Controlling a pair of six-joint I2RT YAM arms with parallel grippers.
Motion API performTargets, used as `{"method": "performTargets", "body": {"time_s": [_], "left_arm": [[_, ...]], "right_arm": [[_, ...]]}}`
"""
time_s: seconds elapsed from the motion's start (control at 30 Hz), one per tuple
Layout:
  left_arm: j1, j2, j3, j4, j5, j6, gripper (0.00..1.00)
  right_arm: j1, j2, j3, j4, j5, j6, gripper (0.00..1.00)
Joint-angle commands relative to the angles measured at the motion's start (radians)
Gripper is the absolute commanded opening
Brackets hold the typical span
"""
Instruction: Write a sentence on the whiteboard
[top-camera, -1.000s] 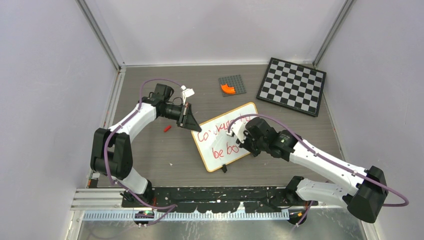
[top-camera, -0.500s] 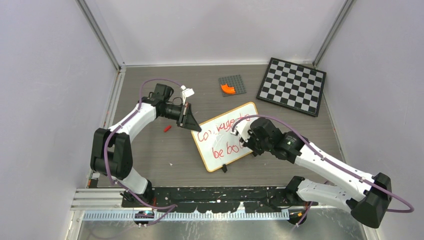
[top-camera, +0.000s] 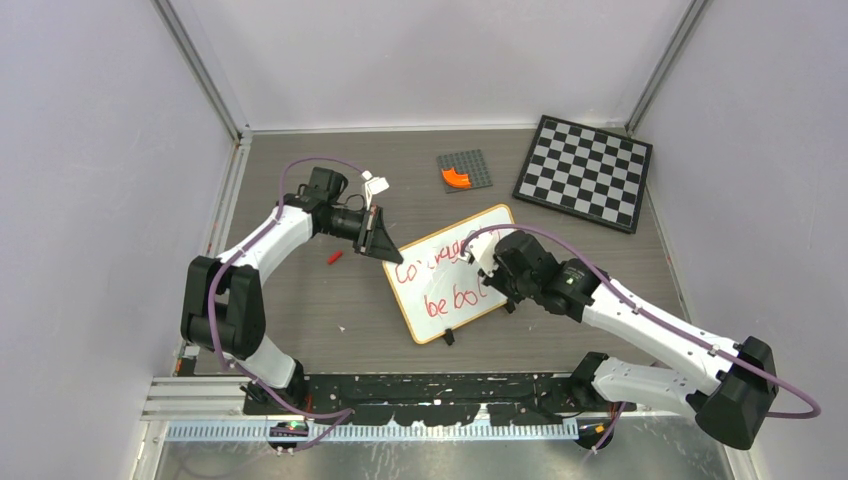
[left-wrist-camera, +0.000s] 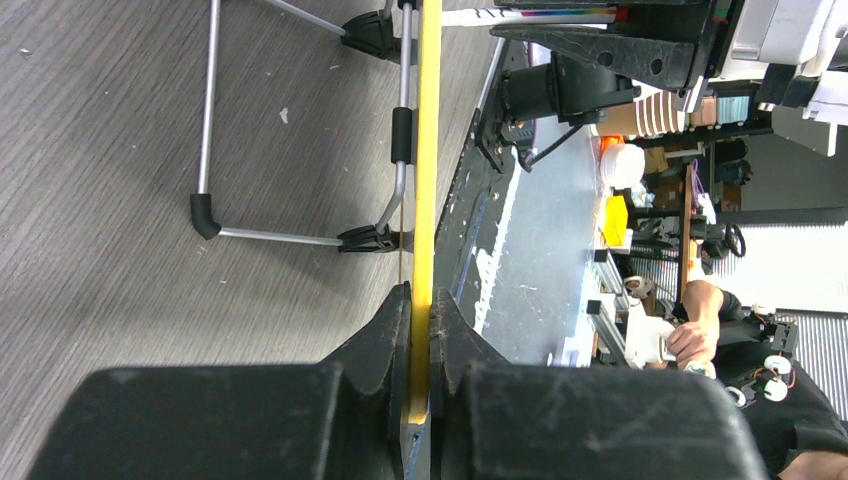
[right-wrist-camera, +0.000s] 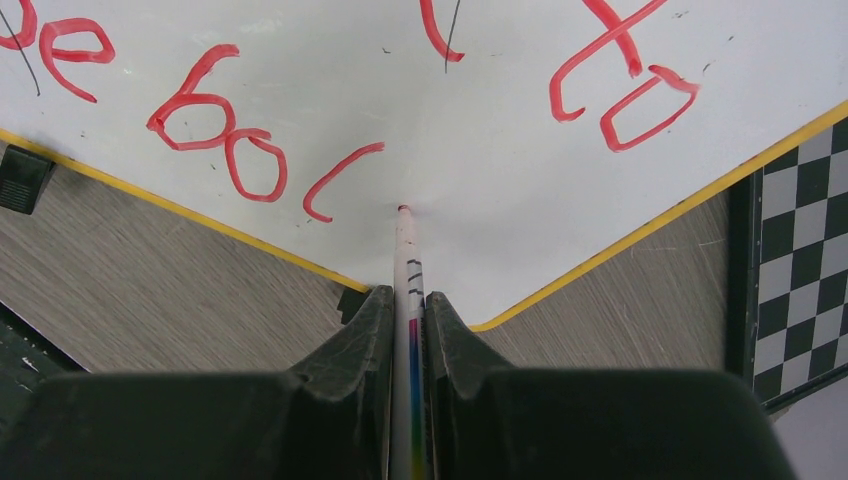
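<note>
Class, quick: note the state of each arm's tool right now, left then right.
Left tool: closed, clamping the whiteboard by its frame edge.
Right tool: closed, holding the marker, its tip at the whiteboard.

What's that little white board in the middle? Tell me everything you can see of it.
The small rectangular whiteboard has a glossy white face and a thin orange-yellow rounded frame, with silver wire legs capped in black. It sits skewed on the grey wood-grain table. Red handwriting in two lines crosses it. The left claw pinches its edge; the white marker in the right claw touches its face.
</note>
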Motion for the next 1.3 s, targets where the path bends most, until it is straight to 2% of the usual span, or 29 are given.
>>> {"method": "performTargets", "body": {"time_s": [0.0, 0.3, 0.7, 1.27], "left_arm": [[-0.008, 0.033, -0.002, 0.001, -0.121, -0.009, 0.00], [-0.007, 0.036, -0.001, 0.002, -0.113, -0.013, 0.00], [-0.007, 0.035, -0.003, 0.000, -0.115, -0.012, 0.00], [-0.006, 0.038, 0.000, -0.002, -0.116, -0.009, 0.00]], "right_arm": [[-0.004, 0.016, 0.024, 0.085, 0.034, 0.016, 0.00], [-0.004, 0.009, 0.012, 0.066, -0.066, 0.023, 0.00], [-0.004, -0.028, -0.023, 0.060, -0.126, 0.026, 0.00], [-0.004, -0.017, -0.042, -0.001, -0.049, -0.047, 0.00]]}}
